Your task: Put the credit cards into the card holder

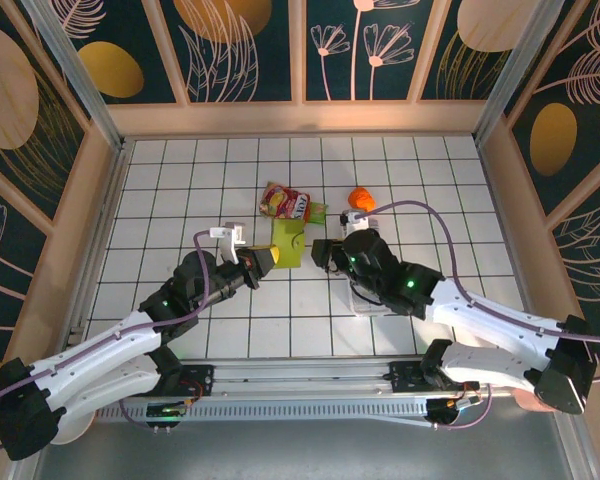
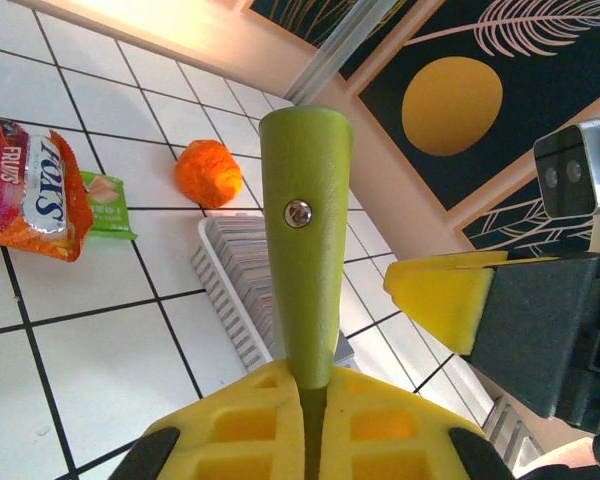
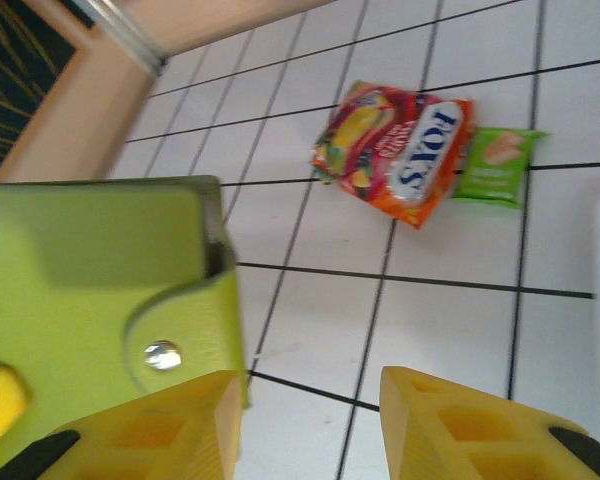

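The olive-green card holder (image 1: 286,243) is held up off the tiles, pinched by its near edge in my left gripper (image 1: 263,262), which is shut on it. In the left wrist view the card holder (image 2: 305,250) stands edge-on between the yellow pads, its snap stud facing the camera. The credit cards (image 2: 248,262) sit packed on edge as a striped block behind it. My right gripper (image 3: 310,425) is open, just right of the card holder (image 3: 90,290); its left finger (image 3: 170,425) overlaps the flap's lower corner. Nothing lies between its fingers.
The cards sit in a long white tray (image 2: 220,290), which lies partly under my right arm (image 1: 410,285). An orange ball (image 1: 360,197), a red-orange snack bag (image 1: 285,203) and a small green packet (image 3: 495,165) lie on the tiles beyond. Wooden walls enclose the white tiled floor.
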`<control>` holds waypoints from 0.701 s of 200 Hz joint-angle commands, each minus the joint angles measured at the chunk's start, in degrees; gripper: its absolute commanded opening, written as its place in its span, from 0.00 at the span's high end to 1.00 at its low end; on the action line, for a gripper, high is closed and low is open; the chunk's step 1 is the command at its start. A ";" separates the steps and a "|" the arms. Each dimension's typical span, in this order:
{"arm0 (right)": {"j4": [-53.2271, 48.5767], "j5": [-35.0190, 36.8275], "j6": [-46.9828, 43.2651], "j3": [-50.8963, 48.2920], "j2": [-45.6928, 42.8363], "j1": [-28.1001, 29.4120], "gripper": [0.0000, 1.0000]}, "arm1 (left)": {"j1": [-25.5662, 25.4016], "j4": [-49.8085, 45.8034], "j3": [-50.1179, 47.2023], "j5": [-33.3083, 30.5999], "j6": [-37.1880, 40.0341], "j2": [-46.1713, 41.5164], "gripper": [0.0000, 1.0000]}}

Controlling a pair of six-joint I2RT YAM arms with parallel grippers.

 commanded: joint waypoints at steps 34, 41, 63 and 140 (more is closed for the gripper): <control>6.38 -6.73 -0.24 4.45 7.25 0.25 0.65 | -0.17 1.94 0.17 0.36 0.70 0.76 1.00; 7.11 -7.23 -0.12 4.50 7.73 0.25 0.65 | -0.12 1.62 0.27 0.42 0.78 0.93 1.00; 8.29 -8.51 0.24 4.34 8.70 0.27 0.65 | -0.17 1.48 0.29 0.90 0.73 1.04 1.00; 9.42 -9.69 0.27 4.60 11.64 0.33 0.50 | -0.15 1.28 0.01 1.32 0.13 0.27 1.00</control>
